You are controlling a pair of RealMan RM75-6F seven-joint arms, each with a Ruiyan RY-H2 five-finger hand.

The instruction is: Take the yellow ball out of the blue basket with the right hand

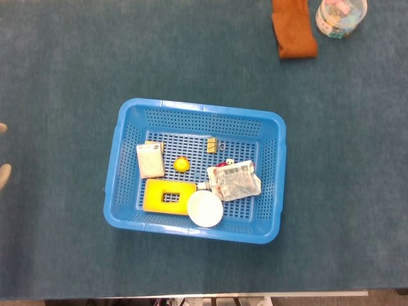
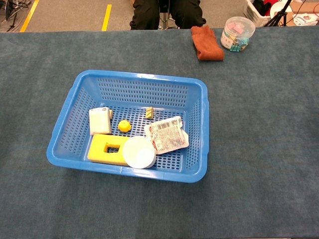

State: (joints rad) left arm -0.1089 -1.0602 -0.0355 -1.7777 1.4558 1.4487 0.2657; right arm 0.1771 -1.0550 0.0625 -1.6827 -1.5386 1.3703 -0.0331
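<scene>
A small yellow ball [image 1: 182, 164] [image 2: 124, 126] lies on the floor of the blue basket [image 1: 127, 115] [image 2: 79, 84], near its middle, between a white card box [image 1: 150, 160] and a gold binder clip [image 1: 212, 145]. Neither view shows my right hand. Of my left hand [image 1: 4, 153], only two pale fingertips [image 1: 4, 175] poke in at the left edge of the head view. They are spread apart with bare table between them, far from the basket.
The basket also holds a yellow sponge block [image 1: 168, 196], a white round lid [image 1: 204, 208] and a printed packet [image 1: 234, 180]. At the table's far right lie an orange cloth [image 1: 293, 29] and a clear jar of clips [image 1: 341, 16].
</scene>
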